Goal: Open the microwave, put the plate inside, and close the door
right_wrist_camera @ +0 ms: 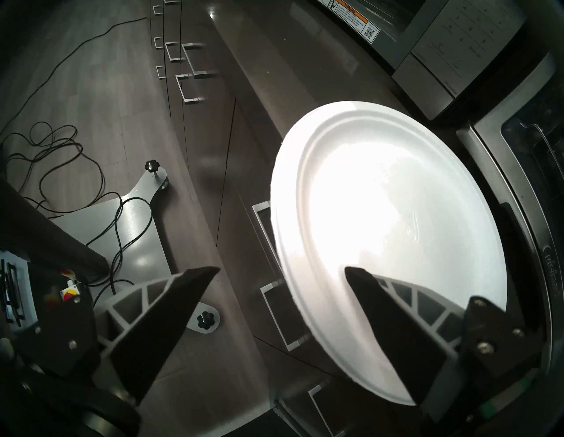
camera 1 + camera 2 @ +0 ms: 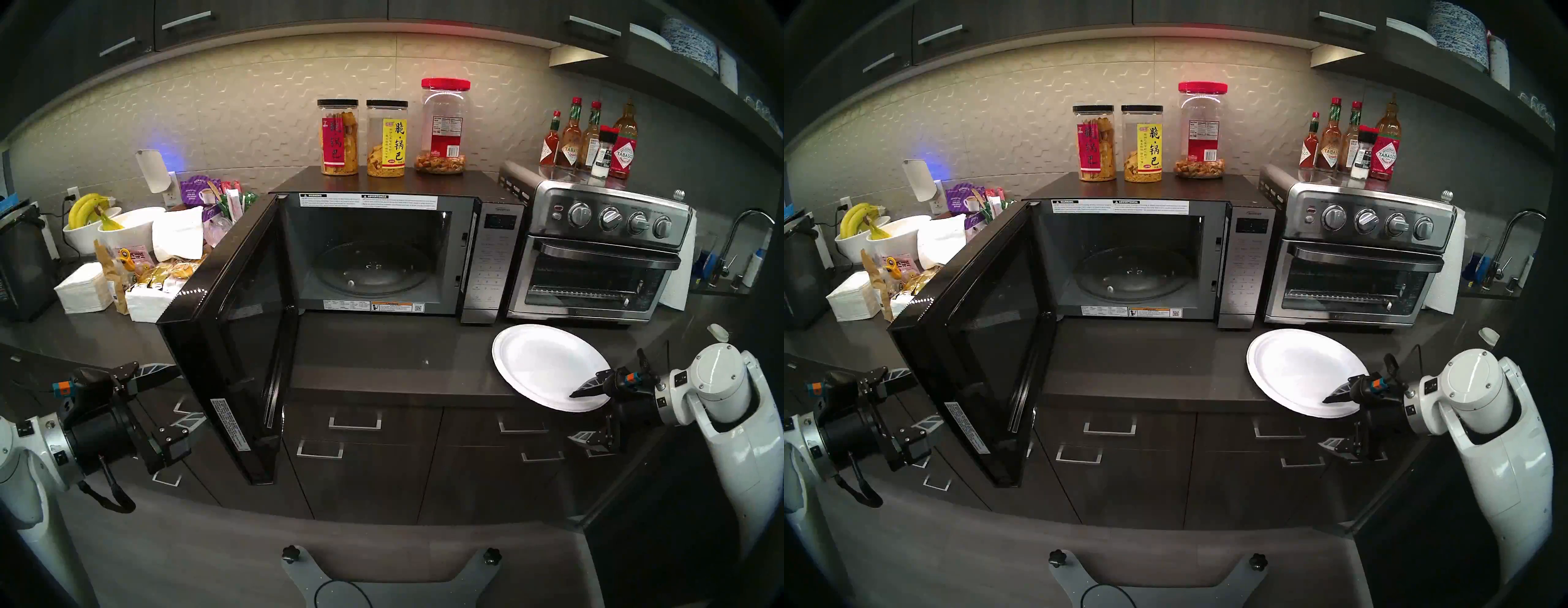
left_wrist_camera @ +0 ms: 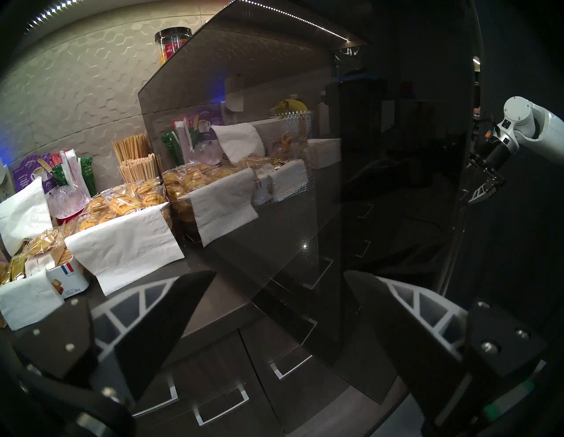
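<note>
Because the door (image 2: 229, 335) of the microwave (image 2: 382, 254) stood swung wide on its left hinge, the cavity and its glass turntable (image 2: 373, 267) lay bare and ready, which suggested that the opening step was done and the loading step was in hand. The plate (image 2: 547, 365) sat on the dark countertop (image 2: 373, 352) in front of the toaster oven (image 2: 594, 259), to the right of the microwave's keypad panel, with its near edge jutting out past the counter's front lip; that overhang looked deliberate, since it gave a finger room to pass beneath a thin rim that otherwise lay flat. The right gripper (image 2: 581, 414) made use of it: its jaws were spread wide, one finger lying over the plate's top face near the rim and the other hanging below counter level in front of the drawers, so the rim sat between them without yet being pinched. In the right wrist view the upper finger crossed the white surface while its partner stood well apart over the cabinet fronts. The left gripper (image 2: 180, 397) waited just beside the door's outer face, jaws likewise spread and holding nothing, probably parked there to keep the door from drifting and to push it shut later. Closing on the rim seemed the next need, gently, as a disposable plate may flex.
</note>
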